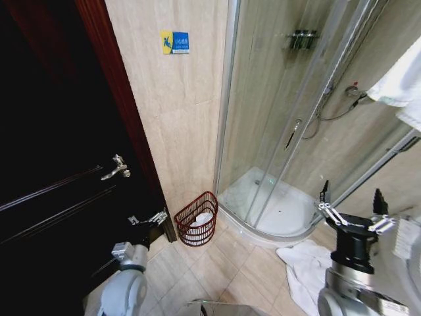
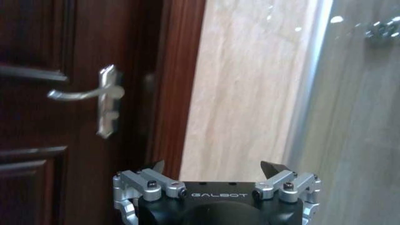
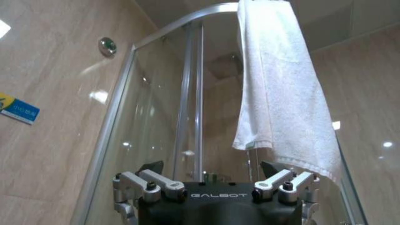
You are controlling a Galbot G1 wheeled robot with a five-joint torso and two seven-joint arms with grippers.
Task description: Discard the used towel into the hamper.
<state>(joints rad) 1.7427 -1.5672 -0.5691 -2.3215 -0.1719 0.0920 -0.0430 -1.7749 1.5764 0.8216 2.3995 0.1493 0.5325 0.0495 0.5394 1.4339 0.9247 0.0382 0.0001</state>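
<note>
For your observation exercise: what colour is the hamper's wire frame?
Dark reddish-brown, seen best in the head view: the hamper stands on the floor.

Left tool: fingers spread apart, nothing between them, pointing toward the wall. Dark wooden door with a silver lever handle on one side, beige tiled wall ahead, glass shower panel on the other side.

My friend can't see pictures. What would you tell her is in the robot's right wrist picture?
A white towel hangs over the top rail of a glass shower enclosure, just above the robot's open, empty right claw. Beige tiled walls surround it, with a small blue and yellow sign on one.
</note>
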